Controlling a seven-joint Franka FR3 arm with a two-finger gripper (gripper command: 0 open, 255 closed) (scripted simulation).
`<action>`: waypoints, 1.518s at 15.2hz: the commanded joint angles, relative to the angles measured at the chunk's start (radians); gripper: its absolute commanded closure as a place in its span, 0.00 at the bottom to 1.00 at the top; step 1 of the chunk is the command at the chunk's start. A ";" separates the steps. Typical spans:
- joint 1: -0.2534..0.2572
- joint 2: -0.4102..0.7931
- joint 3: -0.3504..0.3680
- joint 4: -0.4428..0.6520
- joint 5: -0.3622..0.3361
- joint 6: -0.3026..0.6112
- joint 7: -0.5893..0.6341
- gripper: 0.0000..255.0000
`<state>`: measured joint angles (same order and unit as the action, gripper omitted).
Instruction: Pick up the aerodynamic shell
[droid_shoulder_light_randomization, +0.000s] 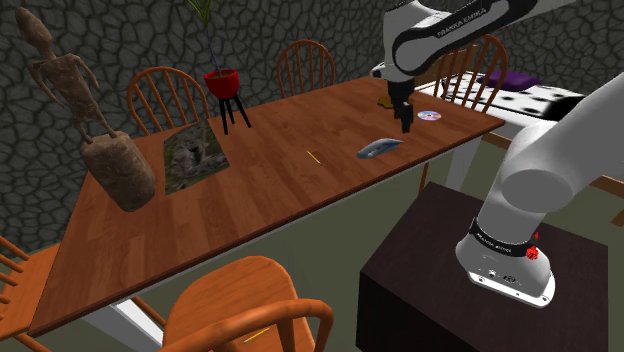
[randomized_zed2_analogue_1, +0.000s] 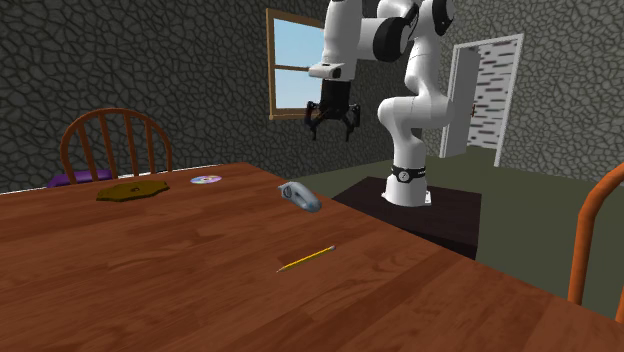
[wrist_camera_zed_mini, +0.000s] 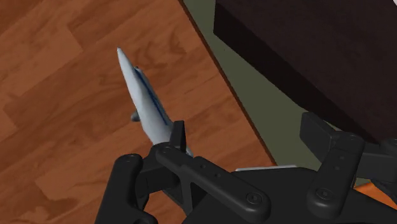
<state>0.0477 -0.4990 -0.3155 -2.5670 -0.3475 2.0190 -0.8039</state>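
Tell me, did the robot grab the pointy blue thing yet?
Not yet. Done: the claw hangs open in the air close to the blue-grey shell. In hand: nothing; the shell lies flat on the wooden table, untouched. Left: go down over it, close on it and lift.

A home's dining room is showing: spindle-back wooden chairs (droid_shoulder_light_randomization: 165, 95) are ringing a long wooden table (droid_shoulder_light_randomization: 280, 165), a potted plant (droid_shoulder_light_randomization: 222, 82) and carved figure (droid_shoulder_light_randomization: 70, 85) are standing on it, a window (randomized_zed2_analogue_1: 297, 65) is framing sky
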 joint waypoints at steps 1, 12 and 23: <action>0.014 0.078 -0.046 0.010 -0.013 0.090 -0.093 0.00; 0.088 0.482 -0.182 0.117 0.118 0.448 -0.548 0.00; 0.086 0.553 -0.181 0.099 0.152 0.532 -0.565 1.00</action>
<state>0.1335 0.0538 -0.4969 -2.4676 -0.1958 2.5505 -1.3685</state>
